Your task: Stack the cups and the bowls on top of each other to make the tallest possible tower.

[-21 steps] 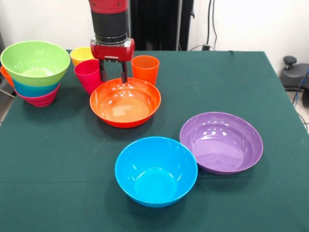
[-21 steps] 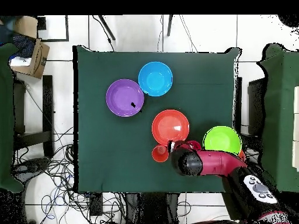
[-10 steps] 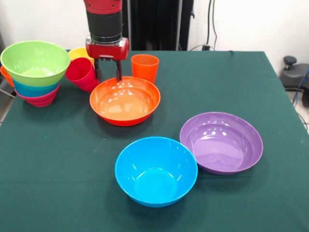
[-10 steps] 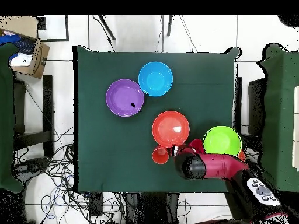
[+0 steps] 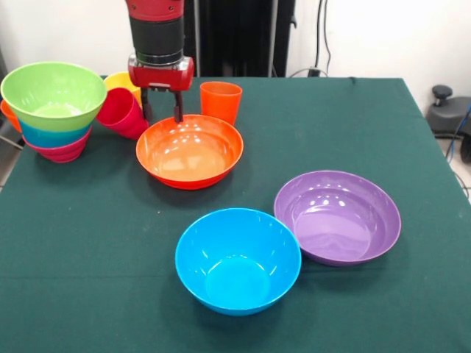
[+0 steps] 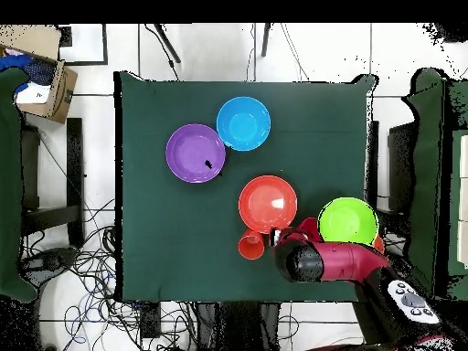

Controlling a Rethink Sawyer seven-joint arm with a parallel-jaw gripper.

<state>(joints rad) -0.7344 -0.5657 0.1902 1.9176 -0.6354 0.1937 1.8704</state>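
My gripper hangs open at the far rim of the large orange bowl, its right fingertip just inside that rim. The left finger presses the red-pink cup, which leans tilted towards the yellow cup. The orange cup stands upright to the right of the gripper. At the far left the lime green bowl sits nested on a blue and a magenta bowl. The blue bowl and the purple bowl rest touching near the front. Overhead, the arm covers the gripper beside the orange bowl.
A small orange bowl peeks out behind the pile at the left table edge. Off the table lie a cardboard box and cables on the floor. The green cloth covers the table.
The gripper has shifted left and slightly back, tipping the red-pink cup over against the yellow cup. The orange bowl slid a little left with it.
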